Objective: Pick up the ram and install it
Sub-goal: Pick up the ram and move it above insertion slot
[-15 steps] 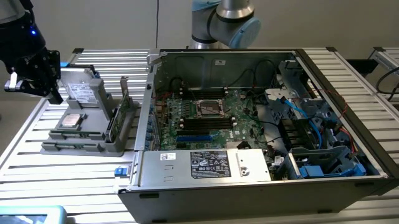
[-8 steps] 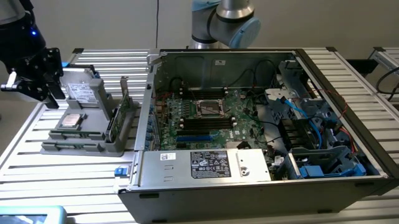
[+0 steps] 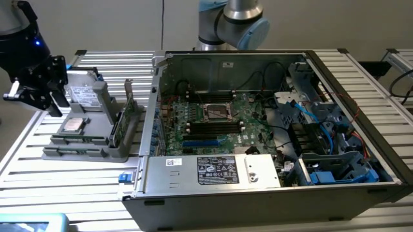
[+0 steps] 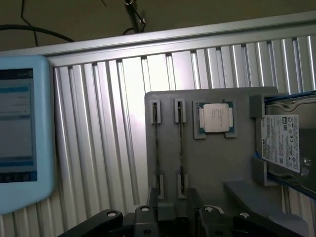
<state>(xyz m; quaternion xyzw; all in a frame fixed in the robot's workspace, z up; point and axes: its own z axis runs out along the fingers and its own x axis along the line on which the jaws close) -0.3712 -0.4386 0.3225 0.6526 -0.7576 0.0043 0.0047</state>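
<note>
- Black two-fingered gripper (image 3: 40,99) hangs over the grey plastic parts tray (image 3: 77,153), which sits on the slatted aluminium desk (image 3: 65,179). It is well apart from the open dark computer case (image 3: 193,205) beside the tray.
- Fingers released, bare gap between them, nothing held.
- The ram (image 4: 180,148), a thin dark stick on edge, sits in a tray slot. A twin stick (image 4: 156,143) stands in the slot just beside it. Neither is touched.
- Same tray, past the slots: a square silver processor chip (image 4: 216,118) and a boxy white-labelled hard drive (image 4: 280,143).
- Risk: the slots are close together, so an off-centre descent could straddle both sticks or knock the twin.
- Risk: a skewed pinch on so thin an edge may tilt the stick, binding it in the tray's end clips.
</note>
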